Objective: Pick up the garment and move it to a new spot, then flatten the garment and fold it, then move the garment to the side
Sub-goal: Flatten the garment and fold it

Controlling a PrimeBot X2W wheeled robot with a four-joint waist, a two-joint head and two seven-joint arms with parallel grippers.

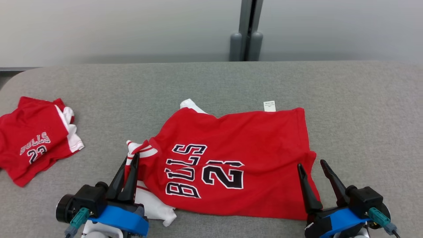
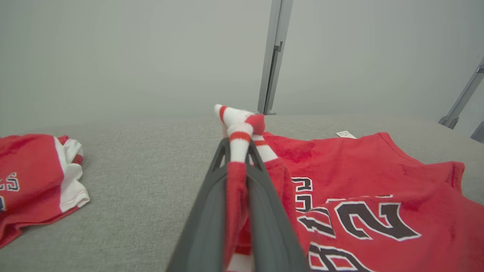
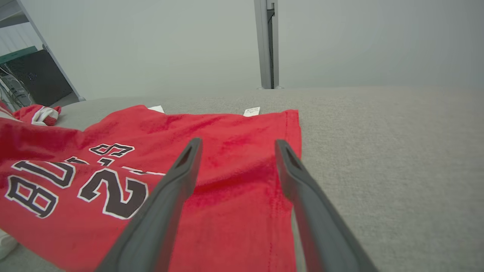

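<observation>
While the left gripper (image 1: pixel 131 158) sits at 7 o'clock in the head view, its two fingers are pressed together on the garment (image 1: pixel 231 155), pinching the striped trim (image 1: pixel 142 150) at the garment's 9 o'clock edge. Seen from the left wrist view, the left gripper (image 2: pixel 240 145) clamps red cloth between both fingers, and a bunch of the red-and-white striped trim (image 2: pixel 239 128) projects past the fingertips, clear of the table (image 2: pixel 151 170).

The right gripper (image 1: pixel 311 164) sits at 5 o'clock in the head view with its fingers spread apart and nothing between them. It stands over the garment's 4 o'clock corner; whether the fingers touch the cloth cannot be determined. From the right wrist view, the right gripper (image 3: pixel 239 142) points across the red cloth of the garment (image 3: pixel 234 181) toward its far hem.

The garment is a red jersey with black, white-outlined lettering and the number 23 facing up. It lies mostly spread, with wrinkles, on the grey table (image 1: pixel 211 82), from centre toward 6 o'clock. White fabric shows at its 7 o'clock corner. A white label (image 1: pixel 269 105) lies at its 1 o'clock edge.

A second jersey (image 1: pixel 33 138), red and white and loosely folded, lies at 9 o'clock on the table, well apart from the garment
</observation>
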